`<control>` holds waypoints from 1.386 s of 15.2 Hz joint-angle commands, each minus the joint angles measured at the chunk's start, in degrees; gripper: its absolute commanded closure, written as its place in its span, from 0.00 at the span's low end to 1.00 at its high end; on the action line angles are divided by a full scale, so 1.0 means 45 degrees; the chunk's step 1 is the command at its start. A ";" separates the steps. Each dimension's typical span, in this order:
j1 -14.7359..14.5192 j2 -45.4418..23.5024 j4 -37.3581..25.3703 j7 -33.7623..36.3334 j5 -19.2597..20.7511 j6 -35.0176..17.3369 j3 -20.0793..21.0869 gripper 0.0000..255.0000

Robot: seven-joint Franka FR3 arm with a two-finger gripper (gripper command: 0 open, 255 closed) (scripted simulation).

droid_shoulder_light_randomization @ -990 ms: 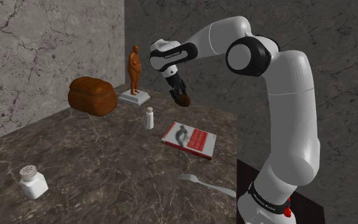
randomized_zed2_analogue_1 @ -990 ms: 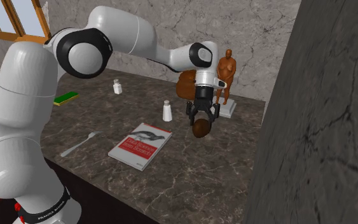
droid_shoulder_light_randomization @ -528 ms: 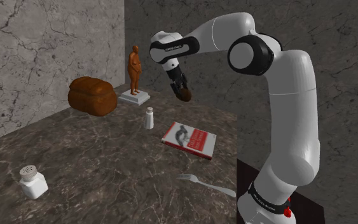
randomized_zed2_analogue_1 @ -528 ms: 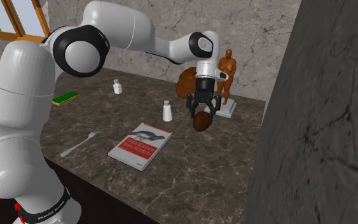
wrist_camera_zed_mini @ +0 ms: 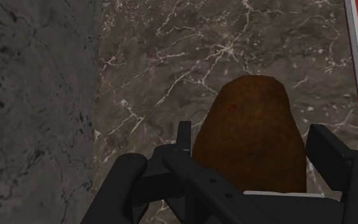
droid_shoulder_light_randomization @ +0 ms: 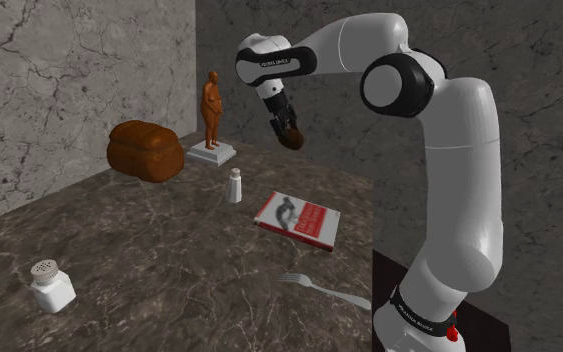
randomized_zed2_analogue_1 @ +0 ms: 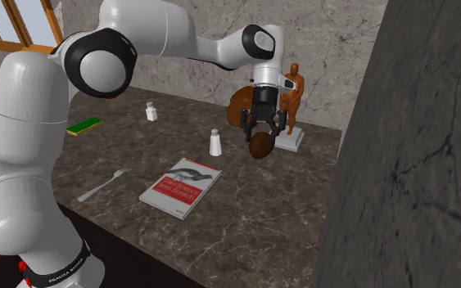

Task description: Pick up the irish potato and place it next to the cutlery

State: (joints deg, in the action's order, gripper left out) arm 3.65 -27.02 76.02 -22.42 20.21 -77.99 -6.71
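Note:
The brown potato (droid_shoulder_light_randomization: 290, 139) (randomized_zed2_analogue_1: 259, 146) (wrist_camera_zed_mini: 252, 133) hangs well above the dark marble counter, with my black gripper (droid_shoulder_light_randomization: 286, 132) (randomized_zed2_analogue_1: 260, 137) (wrist_camera_zed_mini: 250, 168) shut on it. It is in the air beyond the book and beside the brown figurine. The fork (droid_shoulder_light_randomization: 326, 290) (randomized_zed2_analogue_1: 102, 185) lies on the counter near its front edge, close to my stand, on the near side of the book. In the wrist view the potato stands between my two fingers, over bare marble.
A red and white book (droid_shoulder_light_randomization: 298, 219) (randomized_zed2_analogue_1: 181, 186) lies between potato and fork. A white shaker (droid_shoulder_light_randomization: 235, 185) (randomized_zed2_analogue_1: 216, 142), a brown figurine on a white base (droid_shoulder_light_randomization: 211, 118) (randomized_zed2_analogue_1: 291, 102), a brown loaf (droid_shoulder_light_randomization: 146, 151), another shaker (droid_shoulder_light_randomization: 51, 285) (randomized_zed2_analogue_1: 151, 111) and a green sponge (randomized_zed2_analogue_1: 83, 126) stand about. Stone walls close two sides.
The gripper has risen with the potato in it, lifting it higher above the counter and slightly towards the figurine. Nothing on the counter has moved.

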 commanded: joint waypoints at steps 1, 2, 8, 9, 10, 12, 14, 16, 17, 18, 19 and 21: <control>-0.0029 -0.0057 -0.0356 -0.0078 0.0004 0.0297 0.0000 1.00; -0.0122 0.0570 0.0583 0.0143 0.0016 0.0045 0.0043 1.00; -0.0617 0.3794 0.5087 0.1316 0.0009 -0.0894 0.0334 1.00; -0.0694 0.4280 0.5715 0.1495 -0.0008 -0.0982 0.0390 1.00; -0.0770 0.4756 0.6319 0.1671 -0.0031 -0.1055 0.0451 1.00; -0.0918 0.5687 0.7460 0.2014 -0.0096 -0.1157 0.0583 1.00; -0.1066 0.6596 0.8525 0.2347 -0.0187 -0.1207 0.0728 1.00; -0.1217 0.7489 0.9522 0.2670 -0.0309 -0.1207 0.0887 1.00; -0.1293 0.7931 0.9997 0.2829 -0.0383 -0.1189 0.0973 1.00; -0.1371 0.8371 1.0457 0.2986 -0.0465 -0.1160 0.1064 1.00; -0.1450 0.8809 1.0903 0.3141 -0.0556 -0.1119 0.1159 1.00; -0.1616 0.9681 1.1753 0.3448 -0.0767 -0.1004 0.1361 1.00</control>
State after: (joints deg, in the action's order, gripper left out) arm -3.31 14.45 126.70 -7.52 17.15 -82.58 -0.95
